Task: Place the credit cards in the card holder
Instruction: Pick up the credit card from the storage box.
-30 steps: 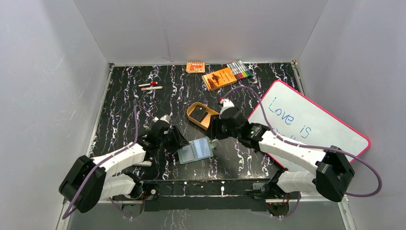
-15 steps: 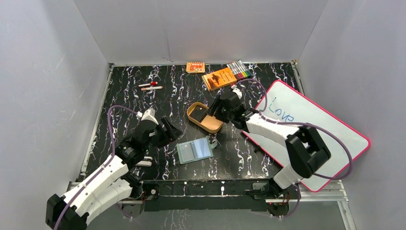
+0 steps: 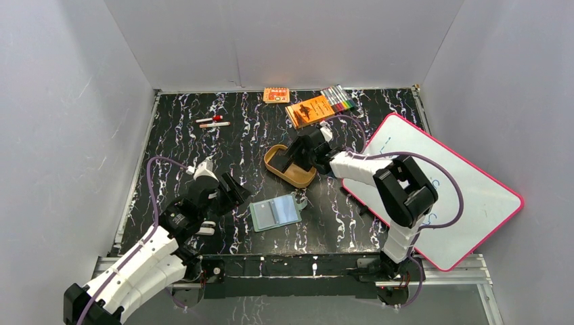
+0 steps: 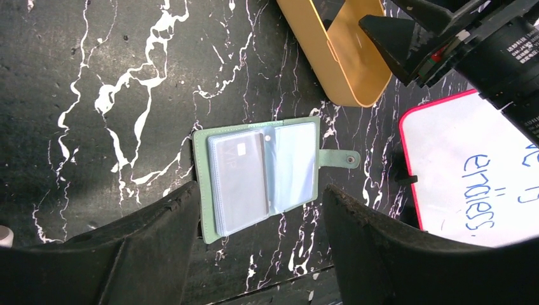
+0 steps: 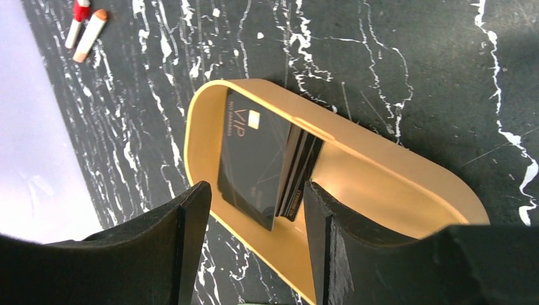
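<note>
My left tool hangs released over the open card holder, centre frame; my right tool, also released, hovers above the credit cards in the tan tray.

Sage-green card holder; black credit cards; tan tray; white-veined black table.

We see a tabletop that looks like black stone with white veins, smooth and a little shiny. The card holder has a soft green cover, dull like fake leather. Its pockets are clear, shiny plastic. The credit cards look like smooth dark plastic with a gloss. The tan tray looks like smooth plastic with a soft shine. The whiteboard is white and glossy. The jaws are black, dull and a bit rough.
</note>
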You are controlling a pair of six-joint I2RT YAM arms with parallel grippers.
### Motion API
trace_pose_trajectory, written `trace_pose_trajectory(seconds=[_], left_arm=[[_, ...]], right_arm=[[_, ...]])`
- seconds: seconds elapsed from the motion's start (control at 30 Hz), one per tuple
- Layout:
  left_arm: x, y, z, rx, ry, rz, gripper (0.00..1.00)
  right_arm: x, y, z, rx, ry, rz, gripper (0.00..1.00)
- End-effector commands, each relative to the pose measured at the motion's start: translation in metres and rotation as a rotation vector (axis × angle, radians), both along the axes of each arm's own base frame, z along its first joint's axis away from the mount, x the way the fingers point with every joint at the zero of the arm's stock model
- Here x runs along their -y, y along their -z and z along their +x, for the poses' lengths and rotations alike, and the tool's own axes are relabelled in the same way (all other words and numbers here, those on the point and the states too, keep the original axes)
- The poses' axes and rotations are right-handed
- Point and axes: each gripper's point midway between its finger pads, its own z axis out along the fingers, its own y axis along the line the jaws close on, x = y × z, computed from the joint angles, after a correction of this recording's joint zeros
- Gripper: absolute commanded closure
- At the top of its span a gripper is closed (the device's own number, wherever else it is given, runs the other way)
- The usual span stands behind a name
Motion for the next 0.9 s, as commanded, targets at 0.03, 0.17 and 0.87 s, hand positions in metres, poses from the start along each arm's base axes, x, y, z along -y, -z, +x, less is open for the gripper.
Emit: trace_pose_trajectory(seconds=[0.03, 0.17, 0.87], left_arm=[[-0.010, 0.004, -0.004, -0.002, -0.032, 0.014, 0.32], [-0.011, 0.005, -0.004, -0.005, -0.035, 0.019, 0.32], [-0.009, 0.011, -0.004, -0.016, -0.025, 0.026, 0.32]], right_arm=[[-0.007, -0.011, 0.017, 0.014, 0.059, 0.028, 0.36], [-0.010, -0.001, 0.018, 0.001, 0.051, 0.012, 0.38], [-0.015, 0.028, 0.011, -0.050, -0.014, -0.026, 0.54]])
